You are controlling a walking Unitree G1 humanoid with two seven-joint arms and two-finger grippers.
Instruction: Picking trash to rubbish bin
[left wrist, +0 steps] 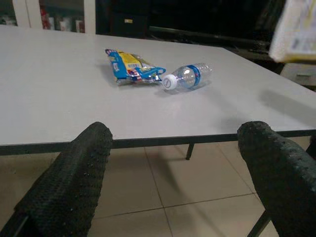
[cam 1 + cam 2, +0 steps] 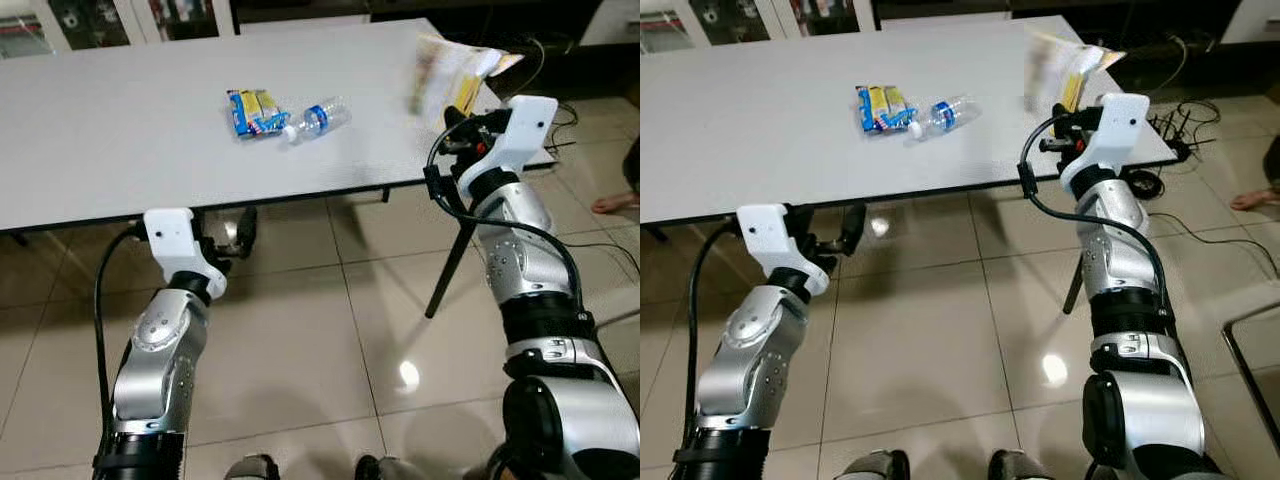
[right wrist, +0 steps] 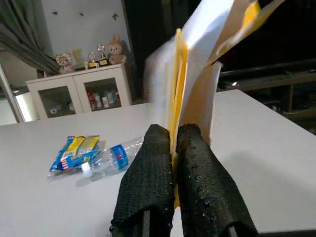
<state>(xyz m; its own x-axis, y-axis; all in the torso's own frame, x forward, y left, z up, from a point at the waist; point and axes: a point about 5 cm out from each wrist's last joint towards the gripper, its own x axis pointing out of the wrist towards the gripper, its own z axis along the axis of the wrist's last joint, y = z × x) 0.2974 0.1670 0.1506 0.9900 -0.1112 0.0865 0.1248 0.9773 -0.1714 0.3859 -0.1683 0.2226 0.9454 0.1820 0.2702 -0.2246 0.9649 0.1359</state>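
Observation:
My right gripper is shut on a yellow-and-white paper wrapper, held up above the right end of the white table. The wrapper rises from between the black fingers and looks blurred. On the table's middle lie a clear plastic bottle with a blue label, on its side, and a blue-and-yellow snack packet touching its cap end. My left gripper is open, low in front of the table's near edge, a little higher than the tabletop. The bottle and the packet sit beyond its fingers.
Black table legs stand on the beige tiled floor. Cables lie on the floor past the table's right end. A person's bare foot is at the far right. Glass-door cabinets line the back wall.

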